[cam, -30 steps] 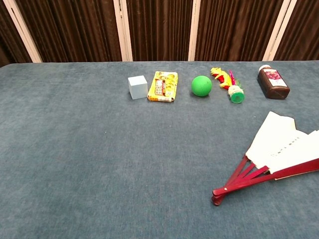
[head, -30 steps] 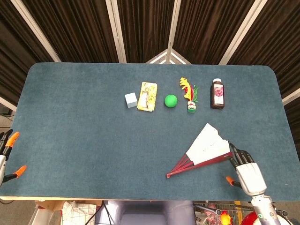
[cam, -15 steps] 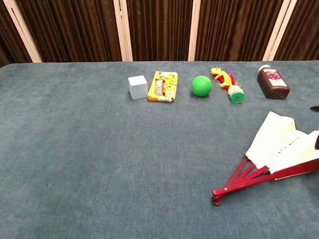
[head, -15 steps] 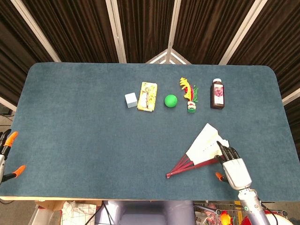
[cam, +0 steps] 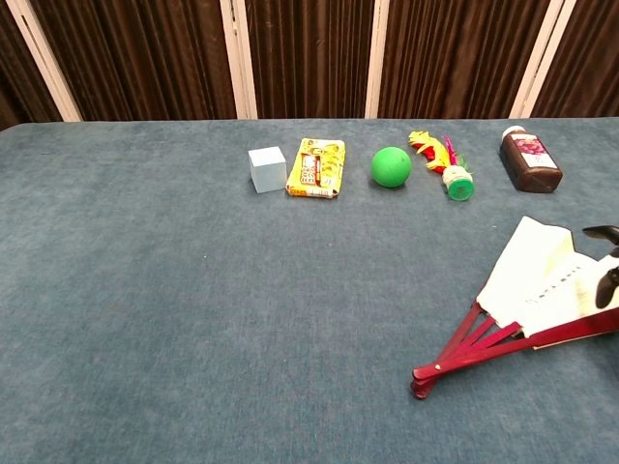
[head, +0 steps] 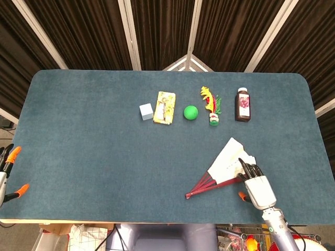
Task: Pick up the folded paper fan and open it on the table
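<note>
Having slid leftward over the half-spread paper fan (head: 229, 167) lying near the table's (head: 84, 136) right front edge, right hand (head: 256, 185) now resting fingers on its paper, grasp unclear, risking creasing or dragging it.
</note>
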Robot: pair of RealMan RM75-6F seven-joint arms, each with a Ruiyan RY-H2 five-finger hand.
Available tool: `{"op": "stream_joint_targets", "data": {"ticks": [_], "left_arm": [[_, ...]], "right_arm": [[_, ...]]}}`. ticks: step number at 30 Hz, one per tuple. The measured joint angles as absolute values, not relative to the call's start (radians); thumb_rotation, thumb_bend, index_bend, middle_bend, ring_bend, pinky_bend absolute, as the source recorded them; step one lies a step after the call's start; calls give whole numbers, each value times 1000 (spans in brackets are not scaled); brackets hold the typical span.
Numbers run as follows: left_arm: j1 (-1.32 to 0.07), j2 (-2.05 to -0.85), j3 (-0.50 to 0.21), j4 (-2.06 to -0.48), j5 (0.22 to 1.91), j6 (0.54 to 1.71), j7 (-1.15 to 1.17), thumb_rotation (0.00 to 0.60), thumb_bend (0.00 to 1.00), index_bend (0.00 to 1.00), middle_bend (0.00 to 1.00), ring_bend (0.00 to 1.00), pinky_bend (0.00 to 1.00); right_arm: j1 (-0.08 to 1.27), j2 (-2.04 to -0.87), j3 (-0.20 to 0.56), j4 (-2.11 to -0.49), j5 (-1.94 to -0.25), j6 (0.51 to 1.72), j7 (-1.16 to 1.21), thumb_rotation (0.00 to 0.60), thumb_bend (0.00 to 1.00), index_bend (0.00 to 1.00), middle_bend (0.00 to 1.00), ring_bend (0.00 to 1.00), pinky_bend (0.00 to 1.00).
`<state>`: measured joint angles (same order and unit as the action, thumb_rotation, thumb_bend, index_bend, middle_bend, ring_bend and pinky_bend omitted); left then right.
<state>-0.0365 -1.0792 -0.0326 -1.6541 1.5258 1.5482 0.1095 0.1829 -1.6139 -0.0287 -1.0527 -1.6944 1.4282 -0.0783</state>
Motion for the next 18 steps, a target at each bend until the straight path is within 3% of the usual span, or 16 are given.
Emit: {"op": "stream_joint_targets", "data": {"ticks": [18], "left_arm": [[-39,-1084,-36,-1654,1514,1543,122,600,210,1,0,0,0]], "right_arm": [[219,-1677,-26,-984,-1695,1418,-71,600,280,489,64,201,195]]}}
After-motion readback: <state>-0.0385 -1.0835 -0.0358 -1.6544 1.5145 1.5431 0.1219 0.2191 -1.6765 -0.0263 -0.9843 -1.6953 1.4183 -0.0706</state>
